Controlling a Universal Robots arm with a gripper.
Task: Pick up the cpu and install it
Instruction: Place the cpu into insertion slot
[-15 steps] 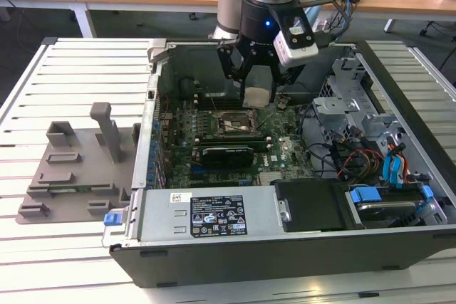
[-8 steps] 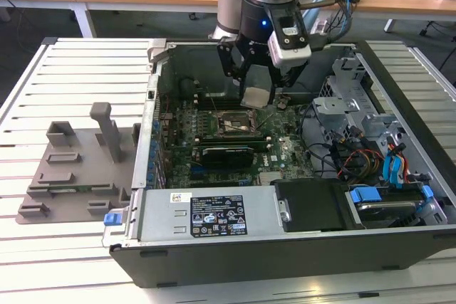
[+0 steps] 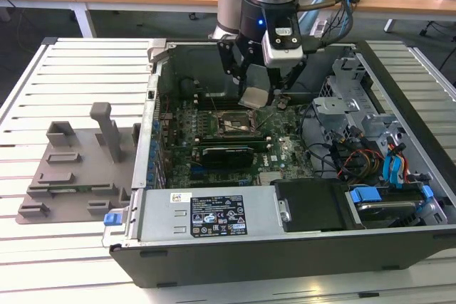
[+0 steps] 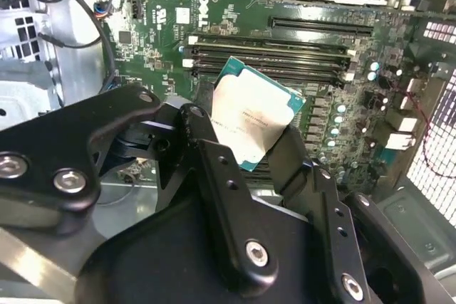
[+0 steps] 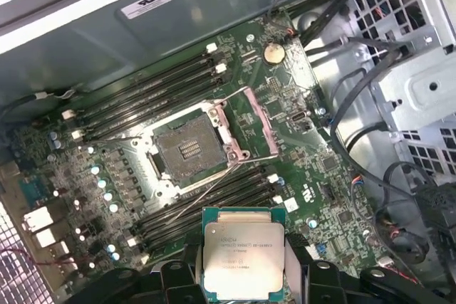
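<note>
On the exterior view's left, a grey moulded plastic tray (image 3: 71, 176) with upright posts and low blocks lies on the white slatted tabletop (image 3: 28, 90). Beside it the computer case (image 3: 299, 261) lies open. It is dark sheet metal, with a silver labelled box (image 3: 206, 215) along its near edge.

Inside is the green motherboard (image 3: 214, 154), studded with small components and crossed by long black memory slots (image 5: 149, 90). The socket (image 5: 187, 149) is a dark square with its fine grid of contacts bared. Its thin metal frame (image 5: 246, 124) is swung up, and a wire lever stands out alongside it.

Further to the exterior view's right sit a perforated grey metal cage (image 3: 342, 105) and bundled black, blue and orange cables (image 3: 370, 161).

My tool (image 4: 246, 144) is made of black jointed links dotted with screw heads. It is narrowed onto the cpu (image 5: 242, 255), with one finger pressed against each of two opposite edges.

The cpu hangs in the air above the board, clear of the socket and near it. In the exterior view it sits tilted. It is a flat square with a matte silver-grey lid, stepped at the corners and bearing faint print. A thin teal-green rim of circuit board runs around the lid.
</note>
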